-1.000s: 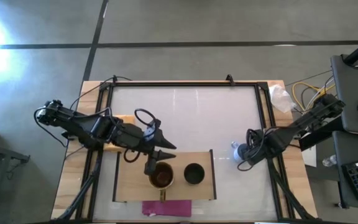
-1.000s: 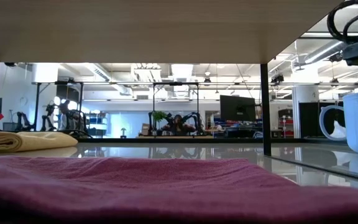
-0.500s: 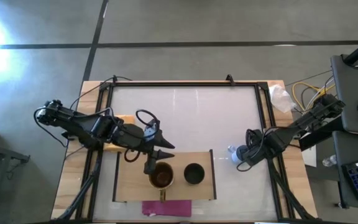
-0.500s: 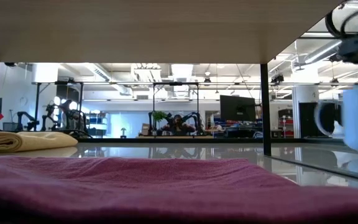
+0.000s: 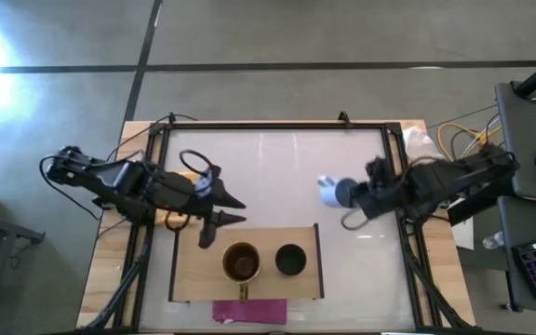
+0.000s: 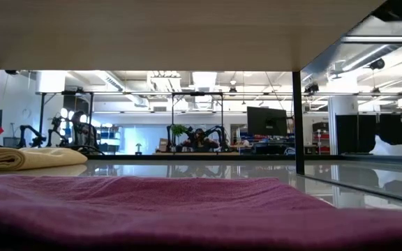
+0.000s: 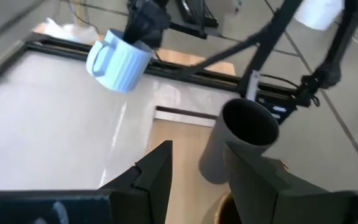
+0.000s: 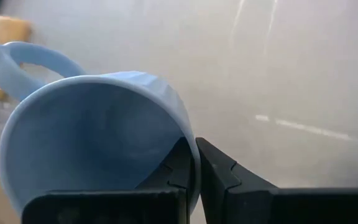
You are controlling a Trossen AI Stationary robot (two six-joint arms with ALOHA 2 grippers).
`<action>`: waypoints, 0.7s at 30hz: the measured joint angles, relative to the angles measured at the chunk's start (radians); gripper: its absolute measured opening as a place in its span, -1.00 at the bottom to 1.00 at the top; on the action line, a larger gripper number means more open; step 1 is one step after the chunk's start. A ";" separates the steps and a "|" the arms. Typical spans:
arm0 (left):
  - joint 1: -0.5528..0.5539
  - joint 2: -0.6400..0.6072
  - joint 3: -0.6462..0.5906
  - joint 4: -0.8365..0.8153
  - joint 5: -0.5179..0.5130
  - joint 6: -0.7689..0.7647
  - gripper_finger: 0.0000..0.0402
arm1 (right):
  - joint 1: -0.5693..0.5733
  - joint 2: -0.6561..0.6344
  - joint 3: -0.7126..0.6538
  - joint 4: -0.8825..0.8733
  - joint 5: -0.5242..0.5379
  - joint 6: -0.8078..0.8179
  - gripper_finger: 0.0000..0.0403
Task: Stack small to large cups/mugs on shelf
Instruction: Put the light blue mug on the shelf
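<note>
The pale blue mug [image 5: 329,191] hangs tilted above the white table, right of centre, with my right gripper [image 5: 352,197] shut on it. The left wrist view shows the mug [image 7: 119,60] in the air, handle out to one side. The brown mug [image 5: 241,262] and the black cup [image 5: 290,260] stand upright side by side on the light-wood shelf [image 5: 194,270] near the front edge. My left gripper [image 5: 234,211] hovers open just beyond the shelf's far left corner, holding nothing; the black cup [image 7: 240,140] lies ahead of its fingers. My right gripper pinches the pale blue mug's wall at the rim [image 8: 190,163], one finger [image 8: 174,173] inside the mug and the other [image 8: 221,175] outside. It comes from the table's right side. The mug is lifted clear of the table and tipped, its handle [image 8: 17,57] on the side away from the fingers.
A folded yellow cloth [image 6: 26,157] lies at the table's left under my left arm. A magenta strip [image 5: 249,310] lies at the front edge before the shelf. Black frame rails [image 5: 277,125] border the white surface, which has room between shelf and far rail.
My right gripper has raised the blue mug off the table and carried it toward the far and left edges; the mug now hangs tipped and has left the low view. My left gripper has drawn back from above the brown mug toward the far left.
</note>
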 joint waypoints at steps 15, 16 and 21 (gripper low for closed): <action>0.005 -0.200 -0.166 -0.047 -0.112 -0.132 -0.35 | -0.560 0.493 0.577 0.155 -0.435 -0.849 -0.96; 0.005 -0.213 -0.191 -0.047 -0.113 -0.152 -0.35 | -0.564 0.537 0.625 0.158 -0.445 -0.876 -0.96; 0.005 -0.299 -0.320 -0.049 -0.141 -0.218 -0.35 | -0.566 0.756 0.880 0.161 -0.505 -0.977 -0.96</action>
